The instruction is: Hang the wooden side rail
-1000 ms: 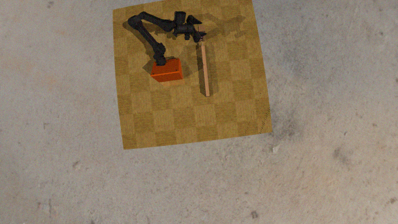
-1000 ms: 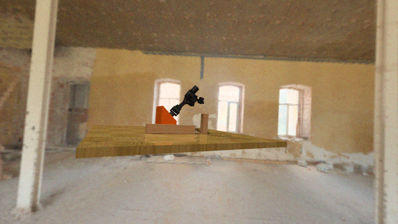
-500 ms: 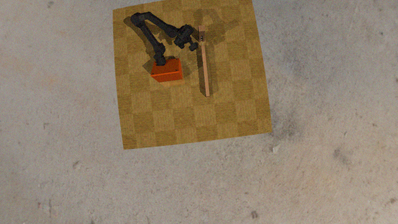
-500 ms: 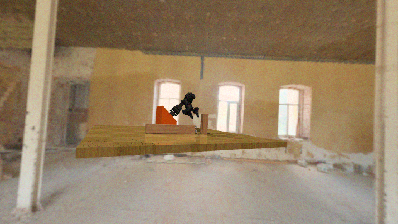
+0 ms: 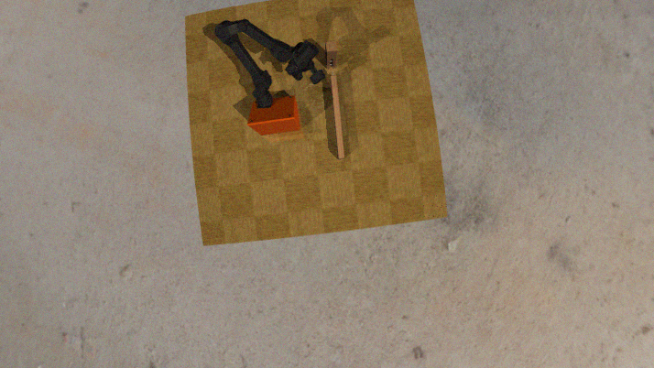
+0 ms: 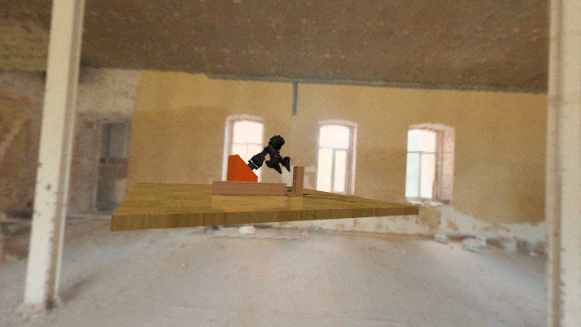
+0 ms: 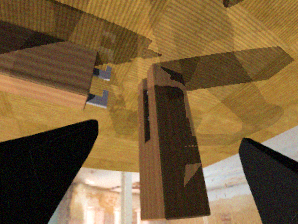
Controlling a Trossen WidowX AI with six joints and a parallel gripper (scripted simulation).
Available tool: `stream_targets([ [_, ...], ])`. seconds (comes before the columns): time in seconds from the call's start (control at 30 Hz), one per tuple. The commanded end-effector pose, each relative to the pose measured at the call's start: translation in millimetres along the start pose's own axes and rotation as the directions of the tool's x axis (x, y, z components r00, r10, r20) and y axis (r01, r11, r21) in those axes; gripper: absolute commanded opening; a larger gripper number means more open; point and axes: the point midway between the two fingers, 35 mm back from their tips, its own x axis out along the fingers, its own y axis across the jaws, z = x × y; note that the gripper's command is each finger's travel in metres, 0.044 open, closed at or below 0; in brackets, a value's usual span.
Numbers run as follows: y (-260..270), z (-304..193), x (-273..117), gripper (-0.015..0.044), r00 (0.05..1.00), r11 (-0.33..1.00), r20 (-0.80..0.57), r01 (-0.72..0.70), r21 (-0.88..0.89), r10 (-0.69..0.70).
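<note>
The wooden side rail (image 5: 338, 119) (image 6: 248, 188) (image 7: 45, 65) lies along the table, on its long narrow edge. Two steel hooks (image 7: 103, 73) (image 7: 99, 98) stick out of its end toward the headboard post (image 5: 332, 50) (image 6: 298, 179) (image 7: 180, 150), with a gap between hooks and post. The post stands upright. Its dark slot (image 7: 147, 117) faces the rail's side; the pins inside are too small to make out clearly. My gripper (image 5: 308, 77) (image 6: 285, 172) (image 7: 168, 136) is open and empty. It hangs above the table near the post, on the arm base's side, touching neither post nor rail.
The orange arm base (image 5: 274, 110) (image 6: 240, 168) stands on the checked wooden table (image 5: 275, 197) (image 6: 171, 217), to the left of the rail in the top view. The arm bends around above the table's back left part. The table's edges drop off to the floor.
</note>
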Motion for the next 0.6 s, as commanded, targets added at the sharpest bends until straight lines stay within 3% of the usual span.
stream_targets([
  [0.0,-1,1,0,0.044,1.0,1.0,0.001,0.005,-0.004,-0.005],
  [0.2,11,-11,-6,0.044,0.998,0.995,-0.027,-0.058,0.075,0.06],
  [0.4,31,-18,-8,0.044,0.994,0.937,-0.075,-0.043,0.346,0.074],
  [0.57,48,-24,-8,0.044,0.991,0.774,-0.105,0.001,0.633,0.084],
])
